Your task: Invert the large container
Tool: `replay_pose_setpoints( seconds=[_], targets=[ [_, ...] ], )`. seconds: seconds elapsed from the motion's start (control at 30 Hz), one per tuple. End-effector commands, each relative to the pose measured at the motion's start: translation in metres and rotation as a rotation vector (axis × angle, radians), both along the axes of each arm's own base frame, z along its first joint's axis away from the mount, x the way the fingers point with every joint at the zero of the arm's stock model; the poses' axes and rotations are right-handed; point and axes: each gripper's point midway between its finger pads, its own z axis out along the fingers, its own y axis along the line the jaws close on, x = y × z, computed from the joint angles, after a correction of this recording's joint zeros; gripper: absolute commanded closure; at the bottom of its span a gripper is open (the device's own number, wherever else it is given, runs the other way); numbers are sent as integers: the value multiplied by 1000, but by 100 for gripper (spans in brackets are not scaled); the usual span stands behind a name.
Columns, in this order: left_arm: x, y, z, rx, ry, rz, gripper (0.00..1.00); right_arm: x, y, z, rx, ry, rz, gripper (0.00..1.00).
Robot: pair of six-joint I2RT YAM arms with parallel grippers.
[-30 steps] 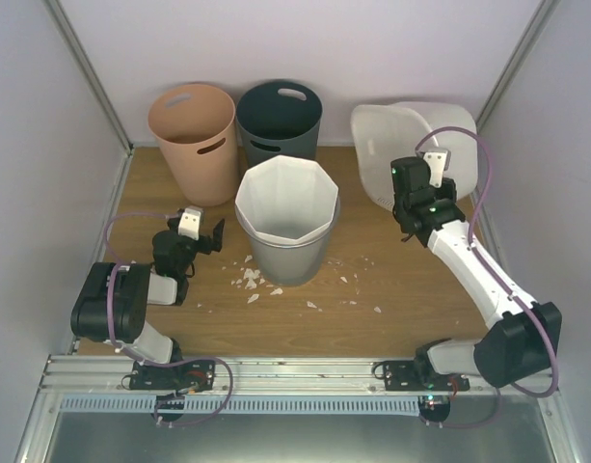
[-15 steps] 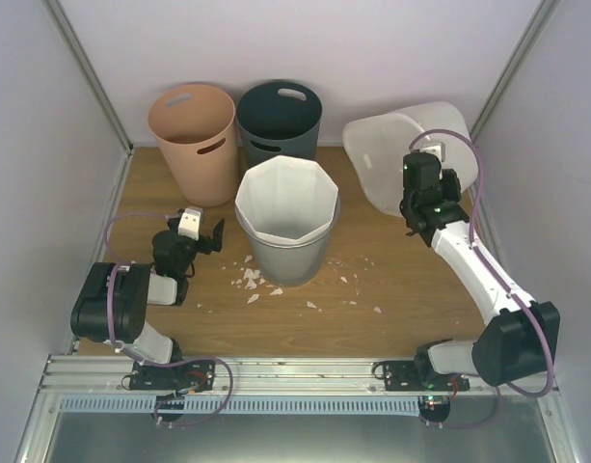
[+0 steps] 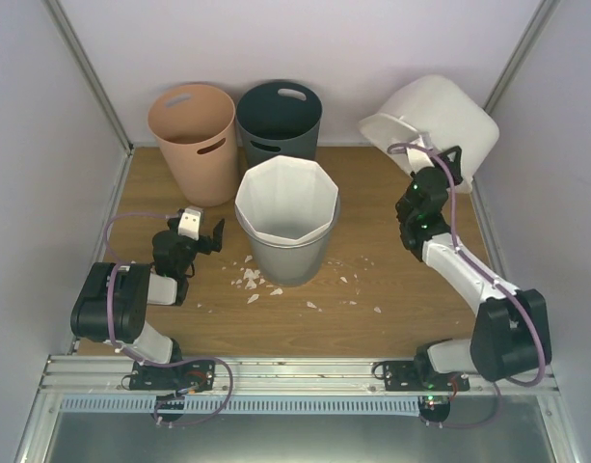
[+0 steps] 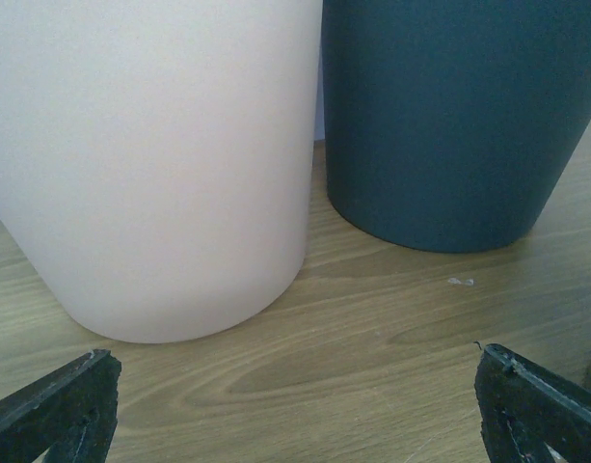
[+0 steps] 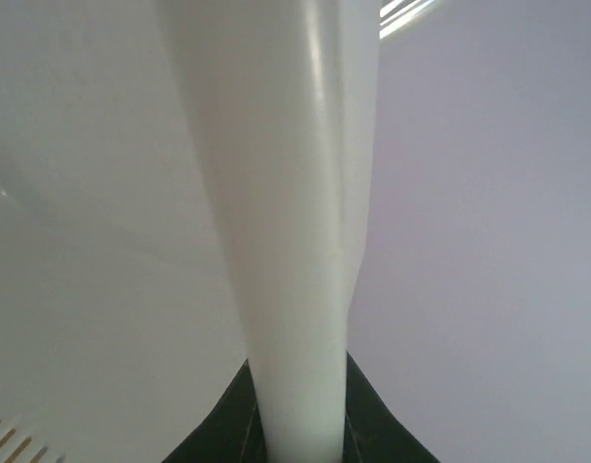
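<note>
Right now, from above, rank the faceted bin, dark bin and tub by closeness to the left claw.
1. Faceted bin, beside the left claw.
2. Dark bin, at the back.
3. Tub, far right, raised.

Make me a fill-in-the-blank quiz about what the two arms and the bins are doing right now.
The ___ arm's tool is shut on the wall of the large container.
The left tool is ___, holding nothing.
The peach bin, dark bin and white faceted bin all stand ___.
Missing words: right; open; upright.
</note>
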Motion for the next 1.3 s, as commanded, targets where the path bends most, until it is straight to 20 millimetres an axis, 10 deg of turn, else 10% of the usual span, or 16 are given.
replay_pose_setpoints(
  seconds=[0.0, 0.63, 0.9, 1.03, 1.27],
  targets=[
    [5, -3, 22, 11, -76, -9, 1, -13, 7, 47, -141, -234, 10, 99],
    [5, -3, 22, 10, -75, -9, 1, -16, 48, -28, -472, -219, 208, 99],
    [4, -3, 22, 10, -75, -10, 1, -10, 44, -70, -374, -66, 259, 83],
    [4, -3, 22, 9, -75, -11, 1, -13, 37, -79, -331, -48, 233, 52],
    [5, -2, 22, 9, -76, -9, 1, -11, 34, -111, -254, 41, 230, 51]
  ],
)
